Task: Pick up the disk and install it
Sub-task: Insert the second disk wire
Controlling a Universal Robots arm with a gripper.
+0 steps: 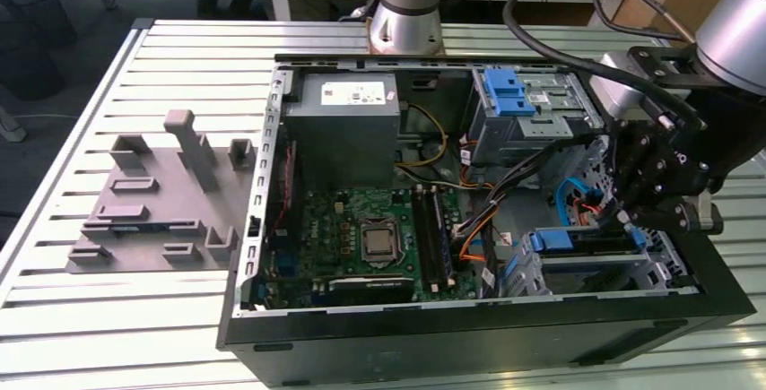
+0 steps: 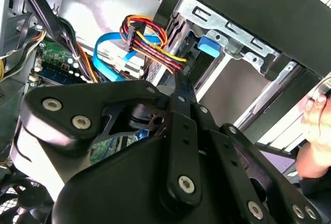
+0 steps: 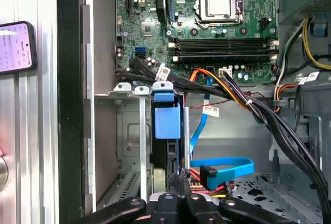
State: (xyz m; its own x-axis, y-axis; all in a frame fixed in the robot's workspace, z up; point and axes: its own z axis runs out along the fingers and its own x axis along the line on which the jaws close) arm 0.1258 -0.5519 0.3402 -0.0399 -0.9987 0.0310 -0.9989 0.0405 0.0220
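Note:
The disk (image 1: 593,248) sits on edge in the lower drive bay at the front corner of the open computer case, on the exterior view's right. Its blue bracket tab (image 1: 553,240) faces the motherboard. In the first wrist view the disk (image 3: 166,154) stands in the metal slot with its blue tab (image 3: 167,122) toward the board. My gripper (image 1: 622,220) hangs just above that bay. Its fingers look shut, tips together with nothing between them, in both wrist views (image 3: 178,176) (image 2: 179,81). The tips are close to the disk's near edge and the cables beside it.
A blue data cable (image 3: 222,164) and red-yellow power wires (image 2: 150,38) lie by the bay. The grey power supply (image 1: 347,130) and a blue-latched drive cage (image 1: 517,94) fill the case's far side. A grey fixture (image 1: 156,202) lies beside the case. A hand (image 2: 315,131) and a phone (image 3: 15,45) are outside it.

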